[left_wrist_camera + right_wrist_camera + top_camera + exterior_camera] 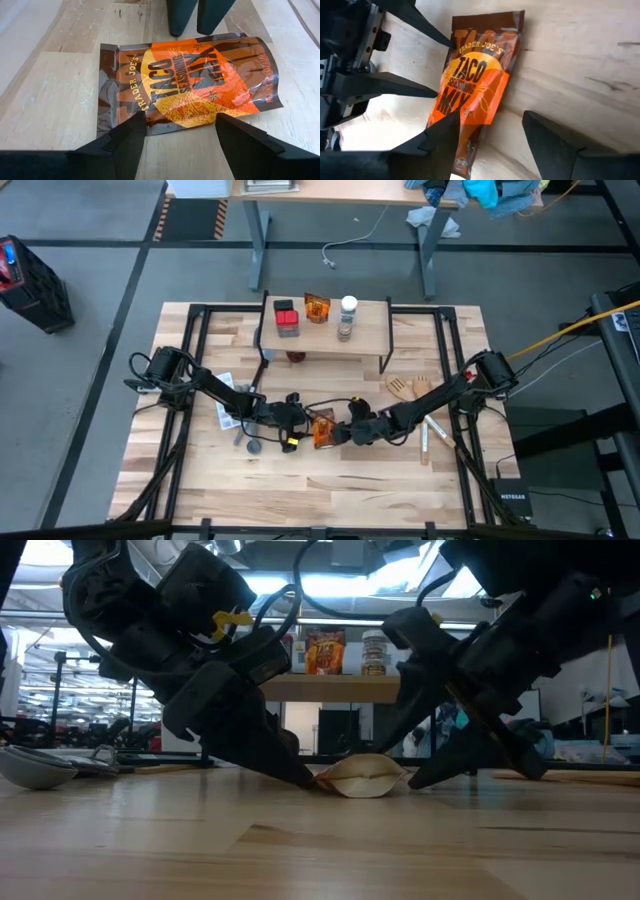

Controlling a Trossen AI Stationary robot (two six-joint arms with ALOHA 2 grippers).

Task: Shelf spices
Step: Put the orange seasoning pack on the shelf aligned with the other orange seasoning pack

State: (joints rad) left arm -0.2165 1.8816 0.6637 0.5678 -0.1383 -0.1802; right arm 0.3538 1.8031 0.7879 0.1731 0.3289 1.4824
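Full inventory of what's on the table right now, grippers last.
taco seasoning packet: 1, orange and brown, flat on the table near its middle, between the two grippers
shelf: 1, light wood on black legs, far half of the table
red-topped box: 1, dark with red top, on the shelf, left end
orange packet: 1, upright on the shelf, centre
white-capped jar: 1, on the shelf, right of the orange packet
wooden spatulas: 2, pale wood, on the table right of the shelf
table: 1, light plank top
left gripper: 1, dark, open, fingertips at one long side of the taco seasoning packet
right gripper: 1, dark, open, at the opposite long side
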